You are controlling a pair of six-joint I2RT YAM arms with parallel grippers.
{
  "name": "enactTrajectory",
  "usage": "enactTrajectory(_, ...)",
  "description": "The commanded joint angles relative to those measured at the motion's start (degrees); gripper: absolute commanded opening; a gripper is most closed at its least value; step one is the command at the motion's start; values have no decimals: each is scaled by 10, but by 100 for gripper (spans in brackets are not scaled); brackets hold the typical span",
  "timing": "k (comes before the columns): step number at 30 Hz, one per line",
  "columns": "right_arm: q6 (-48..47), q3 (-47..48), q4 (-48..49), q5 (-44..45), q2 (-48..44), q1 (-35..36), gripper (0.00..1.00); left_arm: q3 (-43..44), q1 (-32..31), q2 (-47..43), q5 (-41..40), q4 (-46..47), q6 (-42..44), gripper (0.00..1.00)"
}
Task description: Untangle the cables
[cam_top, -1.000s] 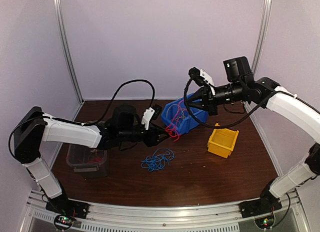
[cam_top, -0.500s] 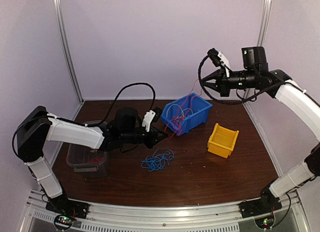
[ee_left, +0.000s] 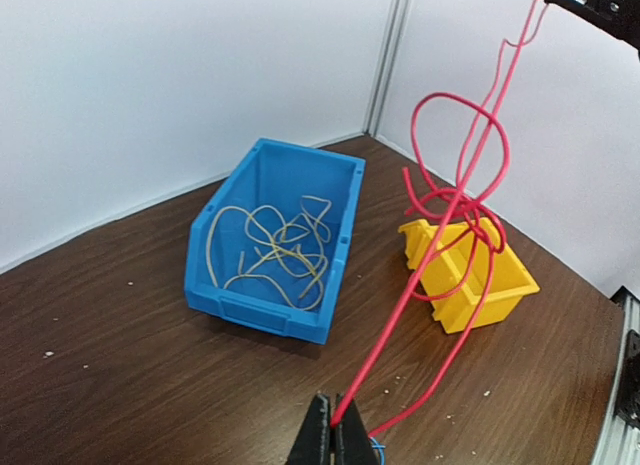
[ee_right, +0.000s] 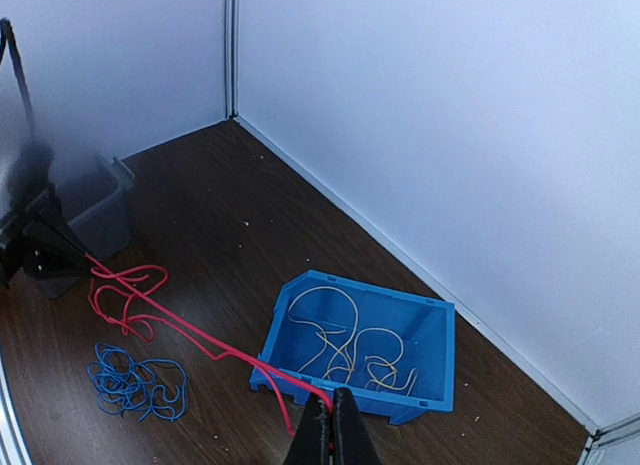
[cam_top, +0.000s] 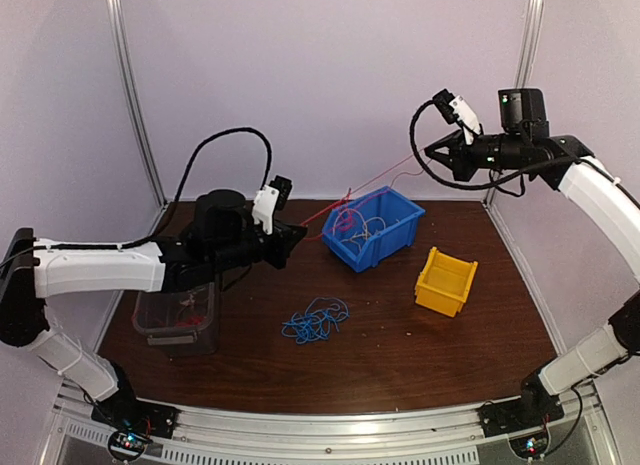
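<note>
I have red cable (cam_top: 375, 185) stretched between left gripper (cam_top: 297, 232) and right gripper (cam_top: 433, 155), both jaws clamped on it; tension holds its loops off table (cam_top: 400, 350), open for unpicking.

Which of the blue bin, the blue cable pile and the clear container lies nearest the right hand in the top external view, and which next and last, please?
From the right hand, raised at the back right and gripping the red cable:
1. the blue bin, just below and left of it, at the back.
2. the blue cable pile, mid-table.
3. the clear container, far left.
</note>
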Motion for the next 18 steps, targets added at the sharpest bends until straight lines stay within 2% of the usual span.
enactTrajectory(1,-83,-11,38,49,-22,-30,0,1,13,-57,-124,-209,45,0)
enactTrajectory(3,-96,-55,30,7,-20,-23,0,-5,13,-108,-102,-179,59,0)
enactTrajectory(6,-107,-108,28,11,-7,12,1,-3,13,-163,-22,-119,70,0)
enactTrajectory(10,-88,-109,5,-31,28,17,5,43,12,-156,188,-104,72,0)
enactTrajectory(12,-77,-111,9,-25,34,17,7,56,10,-142,214,-112,66,0)
enactTrajectory(14,-69,-122,26,-7,32,17,14,55,5,-133,214,-111,57,0)
enactTrajectory(16,-57,-137,49,24,27,18,29,50,3,-132,200,-105,36,0)
enactTrajectory(18,-57,-141,48,14,27,18,40,44,3,-135,171,-92,12,0)
